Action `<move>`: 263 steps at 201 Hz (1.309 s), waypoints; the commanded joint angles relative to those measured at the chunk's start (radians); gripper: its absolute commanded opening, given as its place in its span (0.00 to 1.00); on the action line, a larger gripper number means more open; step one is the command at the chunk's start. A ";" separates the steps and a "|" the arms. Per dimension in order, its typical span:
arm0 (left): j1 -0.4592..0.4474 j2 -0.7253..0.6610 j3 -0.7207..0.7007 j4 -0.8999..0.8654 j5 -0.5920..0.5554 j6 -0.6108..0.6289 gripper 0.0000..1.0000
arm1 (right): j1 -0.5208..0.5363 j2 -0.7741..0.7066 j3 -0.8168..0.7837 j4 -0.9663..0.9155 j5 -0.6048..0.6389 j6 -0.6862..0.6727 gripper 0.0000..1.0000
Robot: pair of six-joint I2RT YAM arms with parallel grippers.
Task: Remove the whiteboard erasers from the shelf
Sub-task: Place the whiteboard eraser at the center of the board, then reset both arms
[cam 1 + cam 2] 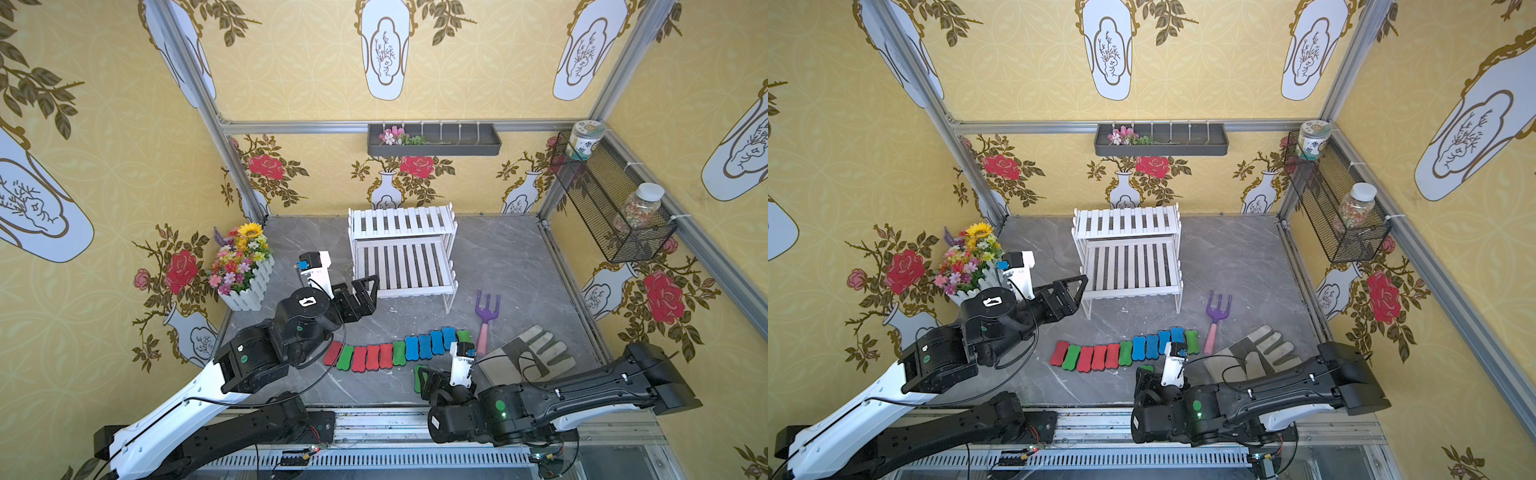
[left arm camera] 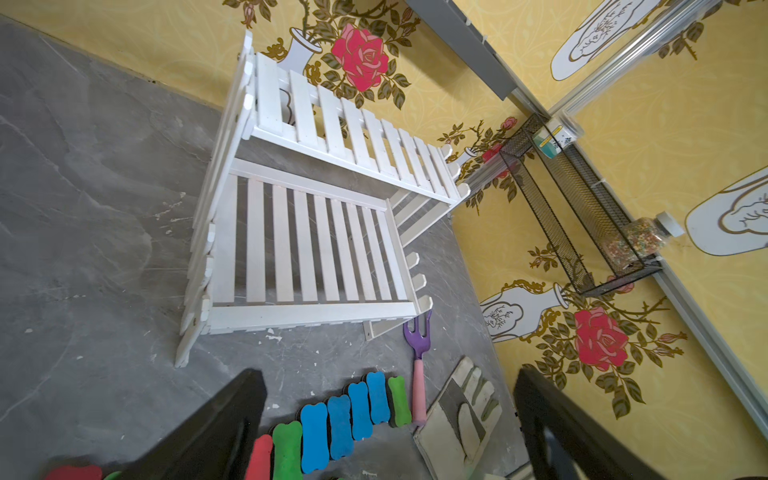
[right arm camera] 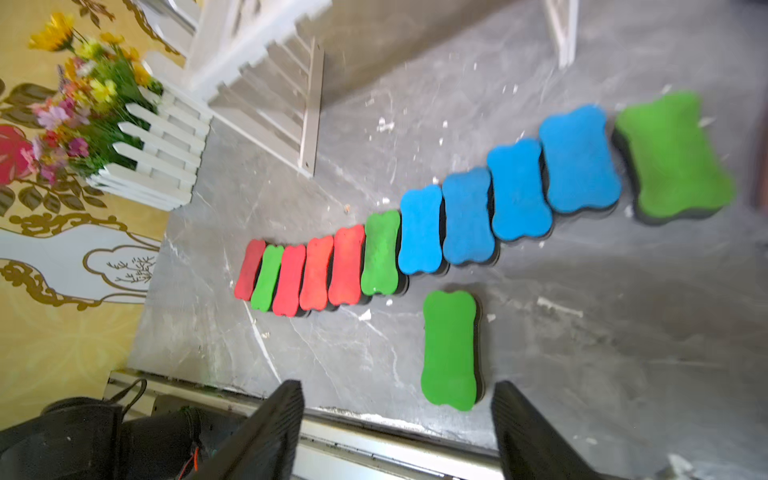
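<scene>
Right claw: jaws apart, empty, over lone green eraser by the table's front edge.
Risk: a low pull-back could clip it over that edge.
Row: eleven erasers mid-table, off the shelf.
Shelf: bare.
Left claw: wide, empty, near shelf's front-left corner; a swing could knock it.

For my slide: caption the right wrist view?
Open right gripper by one green eraser, near a row of eleven.
</scene>
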 commanded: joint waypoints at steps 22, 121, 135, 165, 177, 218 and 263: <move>0.047 -0.019 -0.088 0.108 -0.154 0.113 1.00 | -0.072 -0.085 0.109 -0.528 0.256 0.122 0.97; 0.614 0.198 -0.320 0.666 -0.022 0.503 1.00 | -0.898 -0.143 0.117 0.042 -0.196 -0.828 0.97; 0.684 0.246 -0.365 0.756 -0.026 0.563 1.00 | -0.929 -0.134 0.116 0.058 -0.208 -0.838 0.97; 0.800 0.349 -0.482 0.925 0.016 0.654 1.00 | -0.982 -0.136 0.101 0.096 -0.223 -0.846 0.97; 0.834 0.395 -0.502 0.942 0.028 0.666 1.00 | -0.997 -0.128 0.105 0.101 -0.225 -0.867 0.97; 0.909 0.472 -0.640 1.139 0.125 0.707 1.00 | -1.033 -0.139 0.108 0.083 -0.168 -0.894 0.97; 0.940 0.592 -0.746 1.348 0.244 0.719 0.99 | -1.042 -0.126 0.136 0.053 -0.093 -0.909 0.97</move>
